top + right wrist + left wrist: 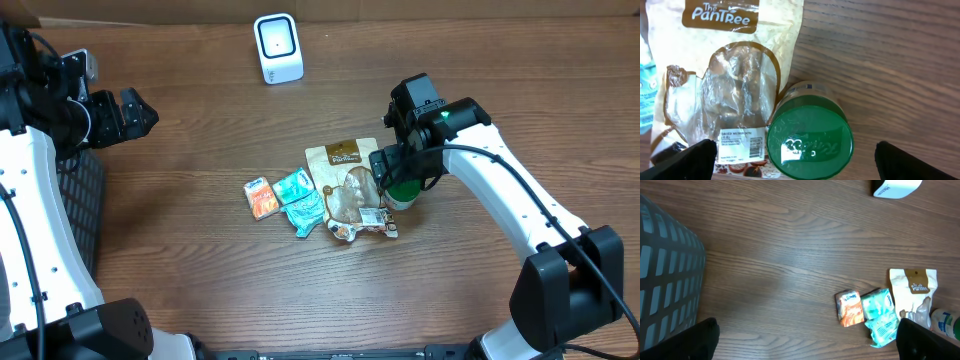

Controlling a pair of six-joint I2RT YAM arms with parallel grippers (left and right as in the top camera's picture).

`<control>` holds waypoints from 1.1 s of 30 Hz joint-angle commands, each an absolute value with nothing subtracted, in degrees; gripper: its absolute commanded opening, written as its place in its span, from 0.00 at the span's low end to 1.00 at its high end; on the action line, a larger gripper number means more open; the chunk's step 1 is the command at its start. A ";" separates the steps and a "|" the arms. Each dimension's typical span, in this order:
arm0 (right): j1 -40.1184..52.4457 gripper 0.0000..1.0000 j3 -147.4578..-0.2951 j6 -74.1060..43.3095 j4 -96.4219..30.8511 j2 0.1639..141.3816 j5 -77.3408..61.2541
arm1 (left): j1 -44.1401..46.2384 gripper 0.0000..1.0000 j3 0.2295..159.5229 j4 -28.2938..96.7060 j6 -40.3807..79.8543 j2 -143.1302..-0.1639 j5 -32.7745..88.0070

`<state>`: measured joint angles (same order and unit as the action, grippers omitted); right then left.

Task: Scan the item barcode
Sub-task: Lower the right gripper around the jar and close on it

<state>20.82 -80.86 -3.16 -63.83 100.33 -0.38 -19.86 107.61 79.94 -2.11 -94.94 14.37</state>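
Overhead view: desk [200,270], scanner [277,47] at top centre. My right pincer [403,178] hangs right of frame centre, spread wide, pinching nothing. My left pincer [135,112], also spread, sits well apart at upper left. Below the right one, the pouch [345,175] lies flat, and the green-lidded jar [404,196] stands upright against its right edge. The jar is directly under the right pincer, between its fingers, so I'd say the right arm takes it.

Wooden table [200,270] carries a white scanner [277,47] near its far edge. At center lies a cluster: an orange packet [262,197], teal packets [295,187], a Pantree pouch [342,178] and, just beside it, a green-lidded jar [810,142]. A dark mesh basket [665,280] sits at left.
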 commanded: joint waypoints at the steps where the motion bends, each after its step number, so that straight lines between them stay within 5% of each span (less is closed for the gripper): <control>1: 20.88 1.00 -81.60 -13.06 -63.42 99.46 1.85 | -19.57 1.00 108.12 79.88 -3.44 -94.83 14.61; 5: 20.88 1.00 -80.95 -25.96 -63.75 100.22 5.43 | -19.57 0.99 108.12 79.88 -3.44 -94.83 14.61; 16: 20.80 0.97 -78.08 -35.75 -60.84 103.26 5.28 | -19.57 1.00 108.12 79.88 -3.44 -94.83 14.61; 33: 20.78 0.93 -72.58 -36.12 -55.33 103.33 4.23 | -19.57 1.00 108.12 79.88 -3.44 -94.83 14.61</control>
<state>20.82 -73.34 -35.57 -55.59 103.33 4.29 -19.86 107.61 79.96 -2.11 -94.94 14.37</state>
